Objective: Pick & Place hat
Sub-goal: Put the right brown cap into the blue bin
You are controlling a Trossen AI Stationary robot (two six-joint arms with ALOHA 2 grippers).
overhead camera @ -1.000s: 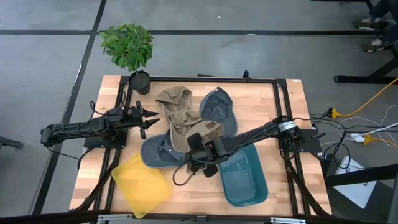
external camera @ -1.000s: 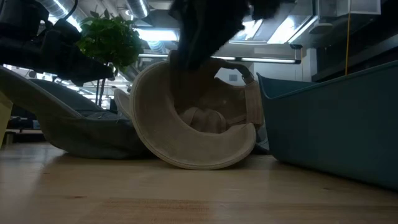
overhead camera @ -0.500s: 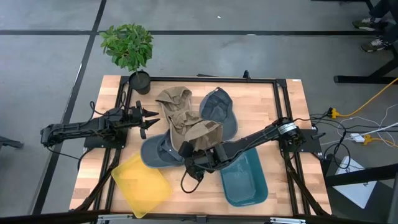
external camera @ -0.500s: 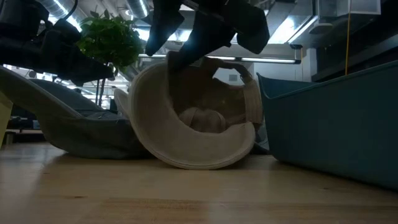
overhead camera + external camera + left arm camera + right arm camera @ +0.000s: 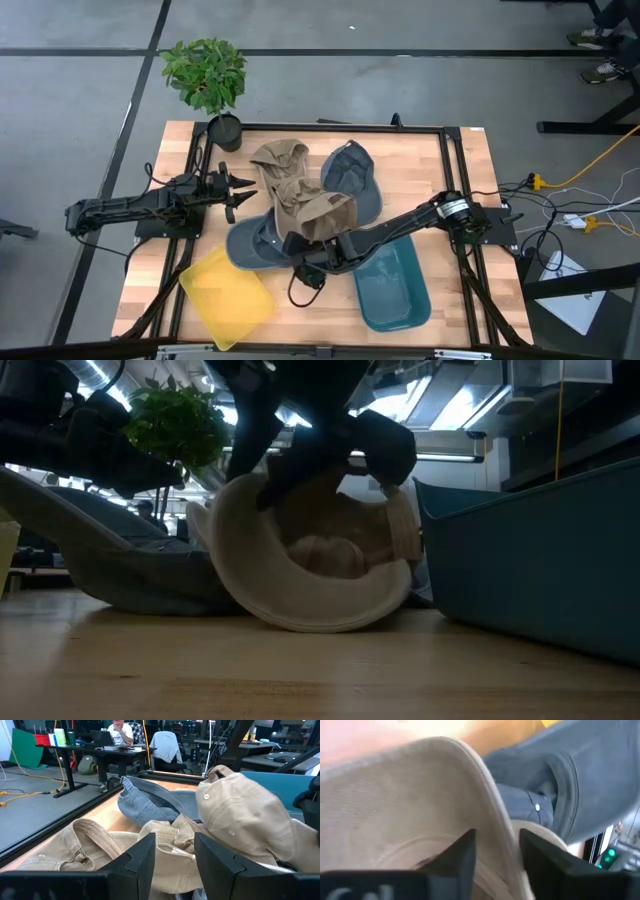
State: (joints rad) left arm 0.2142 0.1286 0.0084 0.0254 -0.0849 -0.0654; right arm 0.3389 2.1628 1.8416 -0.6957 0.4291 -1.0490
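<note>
Lowered since a second ago, the right gripper (image 5: 303, 252) now straddles the brim of the tan cap (image 5: 318, 217) with its fingers apart. That cap lies tipped up mid-table on the grey hats (image 5: 255, 243), just beside the teal bin (image 5: 392, 290). Farther left, the left gripper (image 5: 240, 183) waits open, unmoved.

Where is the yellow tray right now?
In the high view the yellow tray lies at the table's near-left corner, just left of the right gripper and below the blue-grey cap.
</note>
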